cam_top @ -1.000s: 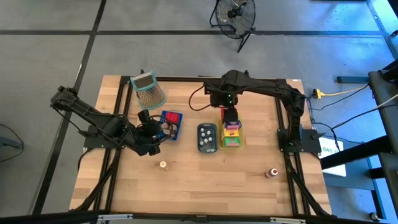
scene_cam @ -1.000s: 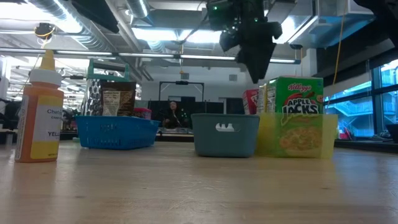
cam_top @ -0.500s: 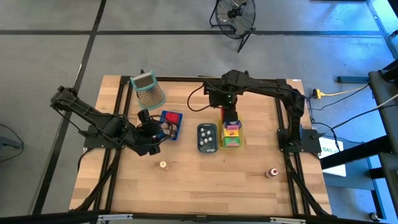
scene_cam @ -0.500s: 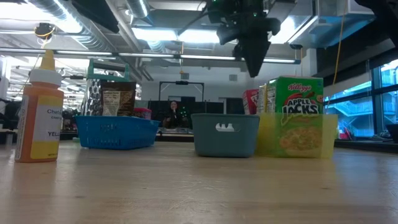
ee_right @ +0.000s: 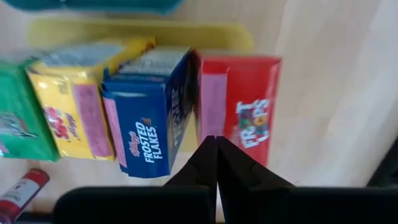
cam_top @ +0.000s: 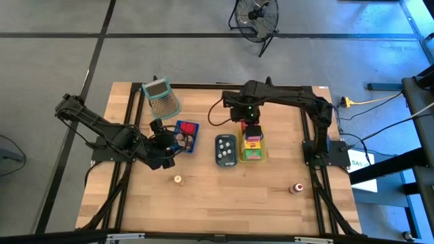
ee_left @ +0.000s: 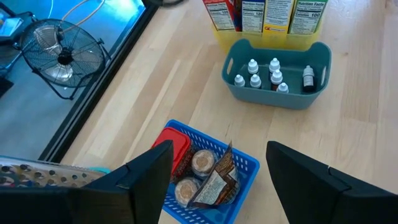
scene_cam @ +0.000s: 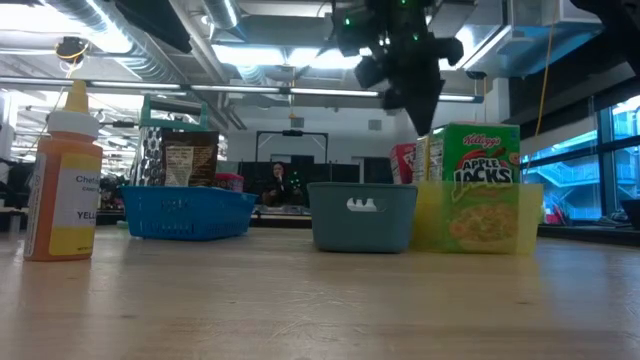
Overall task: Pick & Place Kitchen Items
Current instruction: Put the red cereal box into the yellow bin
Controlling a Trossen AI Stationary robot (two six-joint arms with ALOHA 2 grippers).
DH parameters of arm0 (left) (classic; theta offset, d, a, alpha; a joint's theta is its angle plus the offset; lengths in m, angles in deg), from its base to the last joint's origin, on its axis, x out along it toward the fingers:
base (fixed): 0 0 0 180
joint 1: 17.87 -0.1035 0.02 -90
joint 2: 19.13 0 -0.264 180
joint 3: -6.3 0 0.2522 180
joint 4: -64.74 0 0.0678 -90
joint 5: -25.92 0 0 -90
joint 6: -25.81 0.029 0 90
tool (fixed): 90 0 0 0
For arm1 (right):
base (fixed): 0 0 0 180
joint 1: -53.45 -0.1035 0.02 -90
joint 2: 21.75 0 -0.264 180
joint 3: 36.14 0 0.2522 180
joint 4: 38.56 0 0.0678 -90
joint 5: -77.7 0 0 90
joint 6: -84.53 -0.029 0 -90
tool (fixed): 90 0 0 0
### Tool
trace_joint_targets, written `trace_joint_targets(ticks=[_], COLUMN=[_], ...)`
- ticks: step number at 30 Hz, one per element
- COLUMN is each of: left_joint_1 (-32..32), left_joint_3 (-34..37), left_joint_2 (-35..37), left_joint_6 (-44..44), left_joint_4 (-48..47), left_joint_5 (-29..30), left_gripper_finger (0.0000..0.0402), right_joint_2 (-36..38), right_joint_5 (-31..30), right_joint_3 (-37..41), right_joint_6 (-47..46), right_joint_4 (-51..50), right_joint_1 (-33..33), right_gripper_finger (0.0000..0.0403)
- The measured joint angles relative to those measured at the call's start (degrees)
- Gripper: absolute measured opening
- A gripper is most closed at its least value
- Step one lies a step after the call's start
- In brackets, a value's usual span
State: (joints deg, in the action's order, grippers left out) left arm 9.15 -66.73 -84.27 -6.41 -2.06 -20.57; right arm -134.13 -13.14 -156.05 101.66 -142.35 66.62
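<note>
Four cartons, green [ee_right: 18, 118], yellow [ee_right: 81, 93], blue [ee_right: 149, 106] and red [ee_right: 239, 112], stand side by side in the yellow tray [cam_top: 242, 154]. My right gripper [ee_right: 216, 142] is shut, points down and stands just over the seam between the blue and red cartons [cam_top: 249, 130], holding nothing. My left gripper [ee_left: 217, 177] is open above the blue tray [ee_left: 245, 165] at the table's left [cam_top: 166, 144]; that tray holds a red-lidded item and brown round pieces. Small white bottles stand in the grey-blue tray [cam_top: 218, 157].
A green-rimmed grater [cam_top: 161, 98] stands at the far left. A small red-capped bottle [cam_top: 296, 188] stands near the right front and a small pale item [cam_top: 178, 179] near the left front. In the low view an orange squeeze bottle [scene_cam: 65, 170] stands close by. Bare wood lies along the near edge.
My right gripper has brought its fingers together over the cartons in the yellow tray while staying at much the same place. The cartons have kept still. The left arm has not moved.
</note>
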Motion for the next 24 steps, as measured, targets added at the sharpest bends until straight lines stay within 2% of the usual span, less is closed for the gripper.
trace_joint_targets(ticks=[8, 18, 24], left_joint_1=[0.0, 0.0, 0.0], left_joint_3=[0.0, 0.0, 0.0], left_joint_2=[0.0, 0.0, 0.0], left_joint_6=[0.0, 0.0, -0.5], left_joint_4=[0.0, 0.0, 0.0], left_joint_5=[0.1, 0.3, 0.3], left_gripper_finger=[0.0253, 0.0253, 0.0253], right_joint_2=[0.0, 0.1, 0.1], right_joint_5=[0.2, 2.6, -3.2], right_joint_3=[5.6, 7.3, 7.2], right_joint_6=[0.2, 0.2, -0.5], right_joint_4=[1.6, 2.6, 3.7], right_joint_1=[0.0, 0.0, -0.1], right_gripper_finger=[0.0002, 0.0001, 0.0001])
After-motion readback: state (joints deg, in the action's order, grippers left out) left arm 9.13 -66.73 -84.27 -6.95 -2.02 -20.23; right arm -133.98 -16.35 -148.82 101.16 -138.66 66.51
